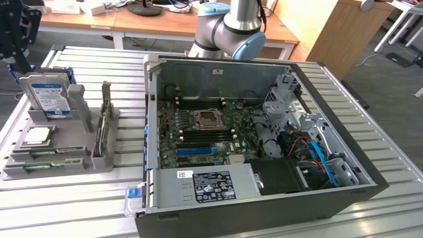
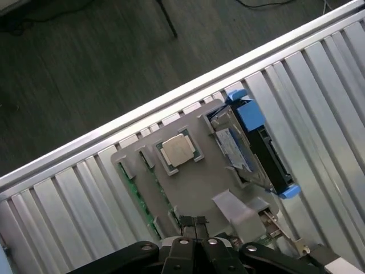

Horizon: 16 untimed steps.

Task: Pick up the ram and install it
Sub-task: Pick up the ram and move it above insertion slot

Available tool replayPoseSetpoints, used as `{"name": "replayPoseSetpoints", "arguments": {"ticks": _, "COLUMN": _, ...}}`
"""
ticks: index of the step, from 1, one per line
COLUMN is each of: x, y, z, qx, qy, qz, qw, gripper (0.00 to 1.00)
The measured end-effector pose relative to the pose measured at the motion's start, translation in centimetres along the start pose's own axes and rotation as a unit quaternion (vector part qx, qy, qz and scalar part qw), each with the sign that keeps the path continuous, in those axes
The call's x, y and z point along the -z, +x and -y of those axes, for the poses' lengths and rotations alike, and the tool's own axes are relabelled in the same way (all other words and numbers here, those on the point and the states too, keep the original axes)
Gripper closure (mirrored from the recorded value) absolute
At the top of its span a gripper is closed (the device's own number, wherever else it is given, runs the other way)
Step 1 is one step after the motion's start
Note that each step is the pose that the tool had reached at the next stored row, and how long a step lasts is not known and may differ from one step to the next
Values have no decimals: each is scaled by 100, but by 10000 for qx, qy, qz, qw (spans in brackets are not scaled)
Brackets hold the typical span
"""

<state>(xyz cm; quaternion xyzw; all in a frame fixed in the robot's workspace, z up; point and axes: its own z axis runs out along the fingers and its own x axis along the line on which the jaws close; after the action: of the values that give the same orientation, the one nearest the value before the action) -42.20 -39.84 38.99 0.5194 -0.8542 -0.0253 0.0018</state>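
Observation:
Green ram sticks (image 1: 47,151) lie in the front slots of a grey holder (image 1: 66,161) at the exterior view's left; their green edges (image 2: 130,181) line the holder's side in the wrist view. Another thin stick (image 1: 106,111) stands on edge in the same holder. My gripper (image 1: 20,57) hangs high above the holder's far end, apart from everything. In the wrist view its fingertips (image 2: 193,221) are pressed together over the holder (image 2: 194,188), with nothing between them. The open computer case (image 1: 264,198) shows the motherboard's black memory slots (image 1: 206,134) beside the processor socket (image 1: 205,119).
The holder also carries a silver hard drive (image 1: 49,96) with a blue-white label and a square silver processor chip (image 1: 37,135) (image 2: 178,149). Everything stands on a slatted metal table (image 1: 66,208). The arm's base (image 1: 231,29) rises behind the case. Desks stand beyond the table.

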Motion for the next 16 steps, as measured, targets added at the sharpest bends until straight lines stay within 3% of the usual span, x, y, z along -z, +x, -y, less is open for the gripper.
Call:
{"name": "replayPoseSetpoints", "arguments": {"ticks": 4, "x": -2, "y": 0, "z": 0, "qx": 368, "qy": -8, "qz": -16, "qw": 9993, "gripper": 89}}
{"name": "replayPoseSetpoints", "arguments": {"ticks": 7, "x": -2, "y": 0, "z": 1, "qx": 637, "qy": -15, "qz": -29, "qw": 9980, "gripper": 89}}
{"name": "replayPoseSetpoints", "arguments": {"ticks": 11, "x": -4, "y": 0, "z": 0, "qx": 1003, "qy": -23, "qz": -45, "qw": 9949, "gripper": 89}}
{"name": "replayPoseSetpoints", "arguments": {"ticks": 16, "x": -6, "y": 0, "z": 0, "qx": 1451, "qy": -34, "qz": -65, "qw": 9894, "gripper": 89}}
